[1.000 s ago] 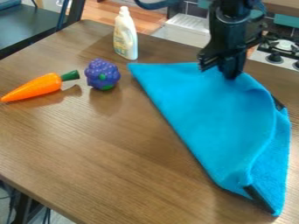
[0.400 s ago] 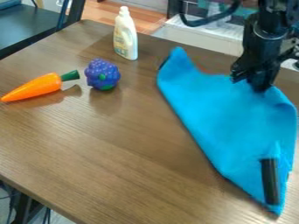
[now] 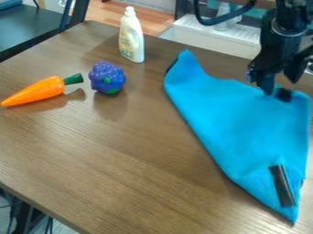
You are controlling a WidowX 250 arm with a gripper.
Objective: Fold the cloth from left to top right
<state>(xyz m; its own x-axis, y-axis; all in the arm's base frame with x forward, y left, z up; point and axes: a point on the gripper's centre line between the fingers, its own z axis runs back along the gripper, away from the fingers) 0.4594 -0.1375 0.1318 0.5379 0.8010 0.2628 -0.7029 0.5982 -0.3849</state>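
One blue cloth (image 3: 232,123), partly folded, lies beneath and camera-side of a black pincer (image 3: 282,87), whose fingers stand apart at its far corner; the long axis slants from view-left of the pincer toward the camera. Farther left, a toy carrot (image 3: 38,91) rests on the wooden counter (image 3: 122,160), with floorboards (image 3: 160,18) beyond.

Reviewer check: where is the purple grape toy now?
In the camera view, the purple grape toy sits upper left, between the carrot and the cloth.
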